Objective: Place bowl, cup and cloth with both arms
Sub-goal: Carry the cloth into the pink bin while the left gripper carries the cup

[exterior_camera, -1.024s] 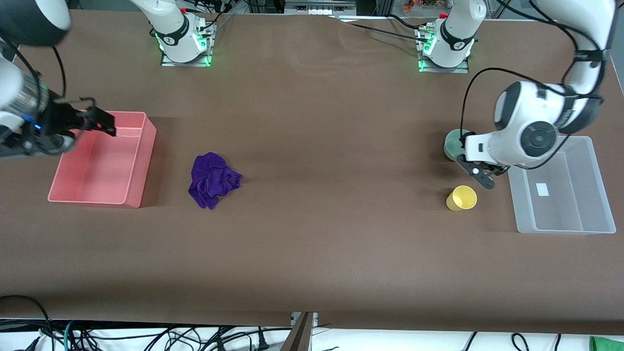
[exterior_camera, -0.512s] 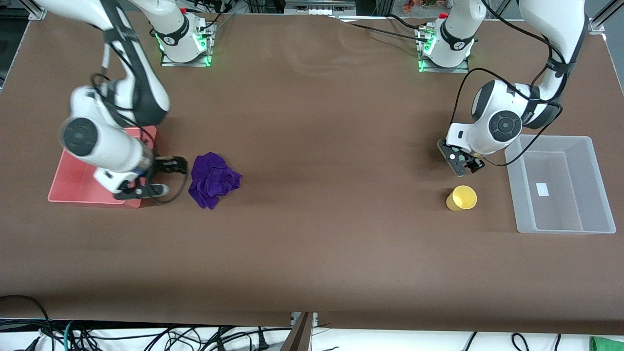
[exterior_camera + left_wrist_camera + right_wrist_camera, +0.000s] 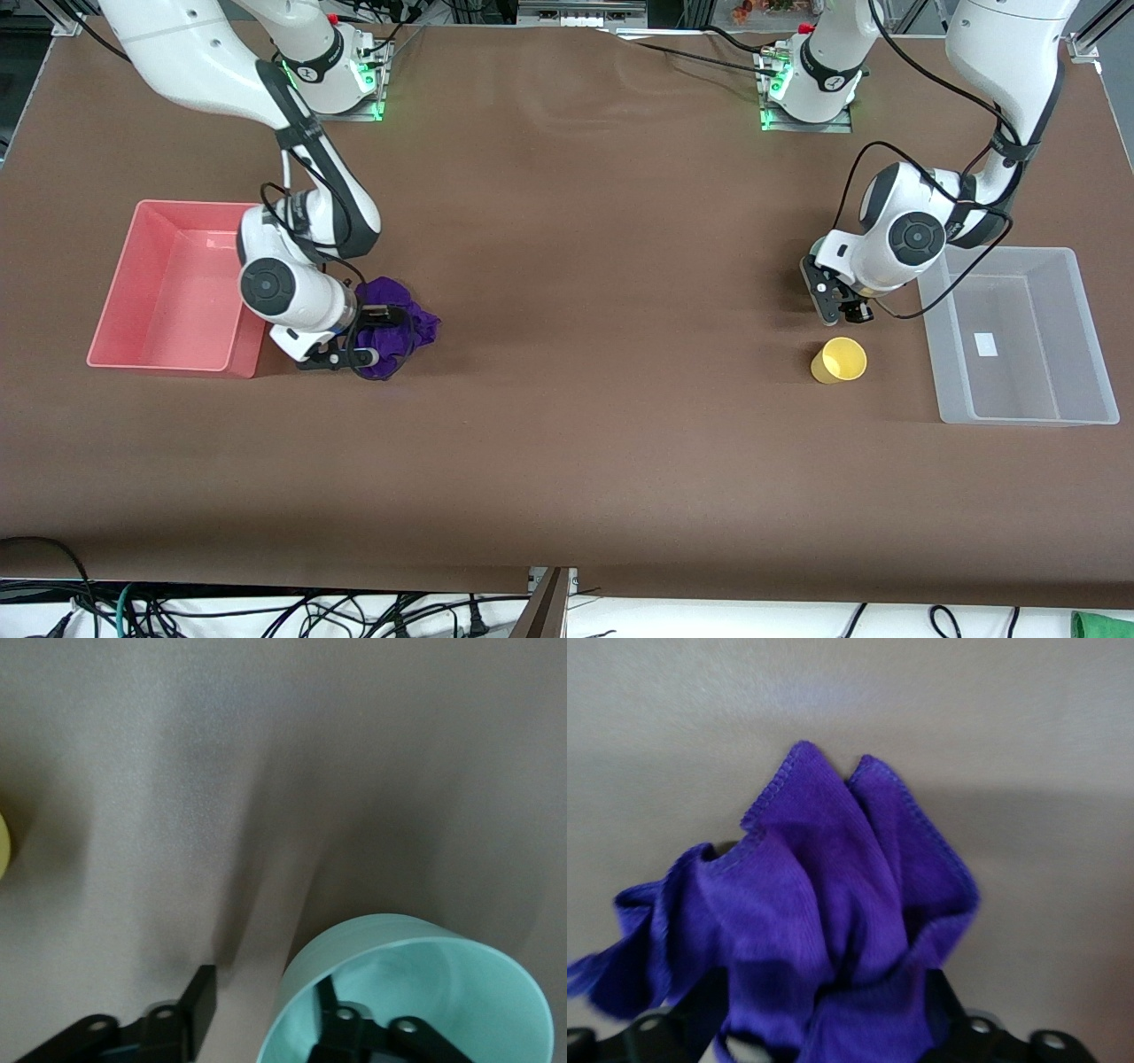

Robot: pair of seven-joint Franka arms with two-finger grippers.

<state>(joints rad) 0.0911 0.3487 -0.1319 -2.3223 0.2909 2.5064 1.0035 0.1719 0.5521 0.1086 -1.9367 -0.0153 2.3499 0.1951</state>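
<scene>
Both arms are at the grasping step. The right end effector [image 3: 376, 335] sits low over the crumpled deep purple towel-like cloth [image 3: 396, 321], which lies on the brown worktop [image 3: 585, 221] just beside the pink plastic bin [image 3: 124, 292]; its fingers stand spread on either side of the fabric folds, not yet pinched. The left end effector [image 3: 266, 1019] straddles the wall of the small pale mint-green bowl [image 3: 425, 979], one finger inside and one outside, with a gap showing, so it has no firm hold. The bowl stands between the plain yellow tapered cup [image 3: 838, 360] and the left arm's base, near the clear plastic bin [image 3: 1094, 346]. Next, each likely must close and lift.
</scene>
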